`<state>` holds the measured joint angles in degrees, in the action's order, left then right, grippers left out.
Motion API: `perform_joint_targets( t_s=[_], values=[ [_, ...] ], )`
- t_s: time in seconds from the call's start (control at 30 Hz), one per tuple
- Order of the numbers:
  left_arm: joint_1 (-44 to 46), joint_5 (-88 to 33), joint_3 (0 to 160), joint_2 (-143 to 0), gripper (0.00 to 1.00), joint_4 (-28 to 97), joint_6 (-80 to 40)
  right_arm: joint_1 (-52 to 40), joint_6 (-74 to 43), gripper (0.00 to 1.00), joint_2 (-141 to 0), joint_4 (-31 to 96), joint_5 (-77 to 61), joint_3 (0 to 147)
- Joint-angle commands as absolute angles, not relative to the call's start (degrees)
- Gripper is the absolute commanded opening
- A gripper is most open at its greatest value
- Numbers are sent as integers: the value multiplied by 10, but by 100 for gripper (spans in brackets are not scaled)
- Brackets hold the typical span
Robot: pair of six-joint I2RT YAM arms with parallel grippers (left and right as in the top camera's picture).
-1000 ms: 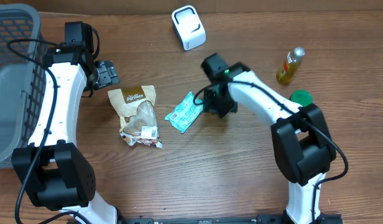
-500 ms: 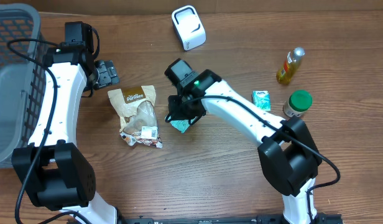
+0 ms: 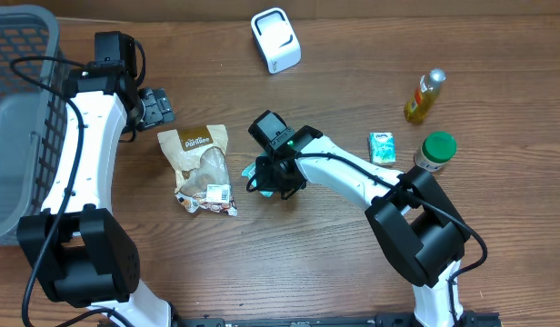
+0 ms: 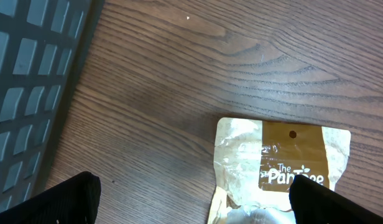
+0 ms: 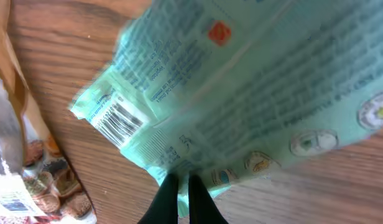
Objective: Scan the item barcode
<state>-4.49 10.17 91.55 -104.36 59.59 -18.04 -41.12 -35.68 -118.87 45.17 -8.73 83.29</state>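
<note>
My right gripper (image 3: 266, 175) is shut and empty over the edge of a pale green packet (image 5: 241, 87), its thin dark fingers (image 5: 170, 196) at the lower seam. The packet's barcode (image 5: 117, 118) shows near its left end in the right wrist view. In the overhead view only a green corner of the packet (image 3: 250, 171) shows from under the gripper, just right of a brown snack bag (image 3: 200, 168). A white scanner (image 3: 275, 39) stands at the back of the table. My left gripper (image 3: 154, 106) hangs open over the brown bag's top edge (image 4: 285, 165), holding nothing.
A grey basket (image 3: 16, 118) fills the left side, and its mesh wall (image 4: 30, 74) shows in the left wrist view. At the right stand a yellow bottle (image 3: 425, 95), a green-lidded jar (image 3: 436, 150) and a small green box (image 3: 382, 147).
My right arm has swung left and towards the front over the green packet, close to the brown bag, uncovering the small green box. The left arm has not moved.
</note>
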Motion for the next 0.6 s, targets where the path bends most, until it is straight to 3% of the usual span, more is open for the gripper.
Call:
perform_joint_targets(
  t_s=[0.0, 0.2, 0.57],
  values=[
    [-41, 109, 920, -1034, 100, 595, -178, -393, -342, 4, -1192, 495, -135, 919],
    [-41, 109, 920, -1034, 100, 595, -178, -395, -328, 4, -1195, 526, -126, 1003],
    [-41, 109, 920, -1034, 100, 595, -178, -405, -335, 4, -1197, 419, -104, 855]
  ],
)
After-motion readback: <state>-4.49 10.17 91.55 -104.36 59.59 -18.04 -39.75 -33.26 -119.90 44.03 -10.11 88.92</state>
